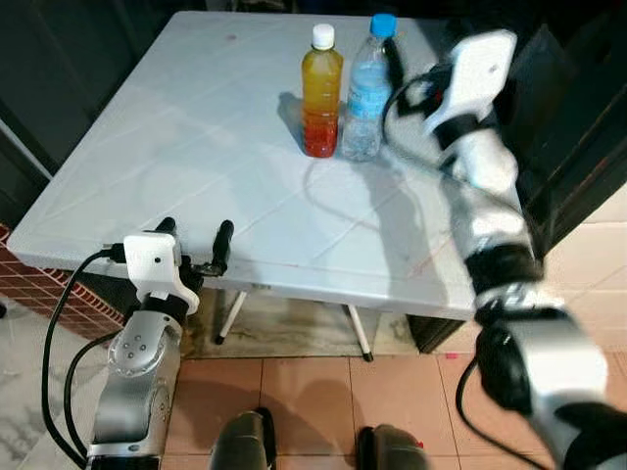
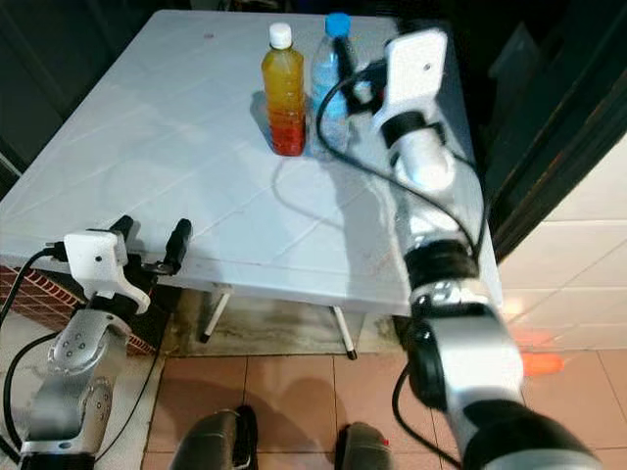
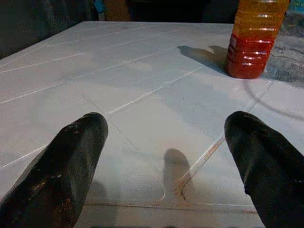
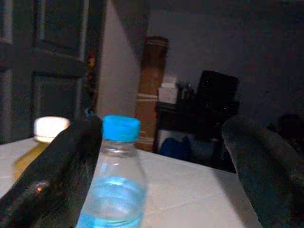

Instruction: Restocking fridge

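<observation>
right gripper (image 4: 156, 156): released, water bottle (image 1: 365, 88) beyond fingertips | juice bottle (image 1: 321, 93) beside | left gripper (image 1: 194, 247): released, at table (image 1: 176, 147) edge

A pale grey-white square table (image 1: 186, 166) with faint scored lines across its top stands on thin white legs over a floor of reddish-brown tiles (image 1: 323, 392). Toward its far edge stand two plastic bottles, touching or nearly so: an orange-and-red drink bottle with a white cap (image 1: 321, 93) and a clear water bottle with a blue cap (image 1: 367, 93).

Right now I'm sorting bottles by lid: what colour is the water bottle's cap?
Blue; the water bottle's cap shows best in the right wrist view.
</observation>
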Motion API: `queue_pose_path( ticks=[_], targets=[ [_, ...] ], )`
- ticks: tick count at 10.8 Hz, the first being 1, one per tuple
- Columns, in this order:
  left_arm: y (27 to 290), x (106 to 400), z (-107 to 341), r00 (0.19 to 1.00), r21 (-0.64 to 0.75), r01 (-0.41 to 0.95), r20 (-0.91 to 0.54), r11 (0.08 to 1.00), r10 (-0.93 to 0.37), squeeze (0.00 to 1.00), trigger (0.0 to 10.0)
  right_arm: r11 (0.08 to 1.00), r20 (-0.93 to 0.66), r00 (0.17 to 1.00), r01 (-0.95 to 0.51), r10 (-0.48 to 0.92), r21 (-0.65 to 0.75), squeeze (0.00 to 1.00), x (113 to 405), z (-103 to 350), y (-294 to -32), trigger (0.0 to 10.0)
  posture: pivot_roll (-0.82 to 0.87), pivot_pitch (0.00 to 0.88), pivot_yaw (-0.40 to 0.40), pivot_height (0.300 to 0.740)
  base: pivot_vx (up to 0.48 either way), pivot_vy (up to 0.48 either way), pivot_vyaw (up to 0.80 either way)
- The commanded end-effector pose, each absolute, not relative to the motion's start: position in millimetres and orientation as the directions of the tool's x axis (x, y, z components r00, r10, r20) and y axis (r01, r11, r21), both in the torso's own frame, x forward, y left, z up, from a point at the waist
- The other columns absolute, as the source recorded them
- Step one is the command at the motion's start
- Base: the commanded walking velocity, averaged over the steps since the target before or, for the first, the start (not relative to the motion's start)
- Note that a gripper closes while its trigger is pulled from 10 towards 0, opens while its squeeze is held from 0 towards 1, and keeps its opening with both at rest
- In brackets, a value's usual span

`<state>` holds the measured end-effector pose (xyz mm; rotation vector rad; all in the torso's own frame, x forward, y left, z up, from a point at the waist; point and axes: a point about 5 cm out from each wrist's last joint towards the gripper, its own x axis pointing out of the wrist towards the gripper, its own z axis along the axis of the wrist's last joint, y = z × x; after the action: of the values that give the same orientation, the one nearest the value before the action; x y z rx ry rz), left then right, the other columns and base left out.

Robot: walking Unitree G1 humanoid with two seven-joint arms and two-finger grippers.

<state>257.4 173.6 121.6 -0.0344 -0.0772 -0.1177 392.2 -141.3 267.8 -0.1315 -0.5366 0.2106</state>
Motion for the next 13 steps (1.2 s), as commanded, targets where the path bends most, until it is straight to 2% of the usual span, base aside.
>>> queue_pose_path(
  ticks=[1,7,13],
  targets=[
    [177,253,123,0.99,-0.005,0.122,0.072,0.993,-0.121,0.0,10.0,0.97,0.511,0.828,-0.156,0.231,-0.186,0.0,394,275,-140,10.0,0.06,0.183,0.062,0.74,0.0,0.0,0.0],
    [186,238,123,0.992,0.027,0.123,0.031,0.992,-0.124,0.0,10.0,0.97,0.506,0.832,-0.144,0.227,-0.197,0.0,406,289,-138,10.0,0.12,0.231,0.075,0.74,0.0,0.0,0.0],
    [190,232,125,0.994,0.038,0.112,0.012,0.993,-0.113,0.0,10.0,0.959,0.503,0.819,-0.198,0.276,-0.204,0.0,410,302,-124,10.0,0.13,0.242,0.064,0.74,0.0,0.0,0.0]
  ],
)
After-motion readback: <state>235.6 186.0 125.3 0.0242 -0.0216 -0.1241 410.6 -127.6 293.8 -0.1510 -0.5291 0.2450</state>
